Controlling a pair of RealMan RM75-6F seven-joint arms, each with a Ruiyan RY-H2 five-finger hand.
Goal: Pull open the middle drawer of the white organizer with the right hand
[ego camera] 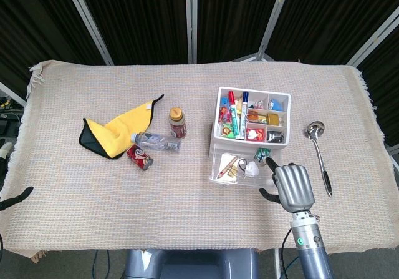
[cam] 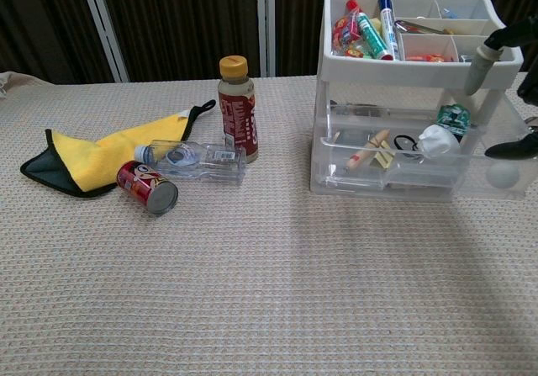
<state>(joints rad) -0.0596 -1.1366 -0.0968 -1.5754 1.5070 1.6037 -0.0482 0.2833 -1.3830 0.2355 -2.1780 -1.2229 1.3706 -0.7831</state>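
The white organizer stands right of the table's centre, its top tray full of pens and small items. Its clear middle drawer is pulled out toward me, with a white lump, a black ring and wooden pieces inside. My right hand hovers at the drawer's front right corner, fingers apart, holding nothing. One finger reaches up beside the organizer's right post, and the thumb sits just above the drawer's round knob. Only a dark finger of my left hand shows at the left table edge.
A brown bottle, a lying clear bottle, a red can and a yellow cloth lie left of the organizer. A metal ladle lies to its right, close to my right hand.
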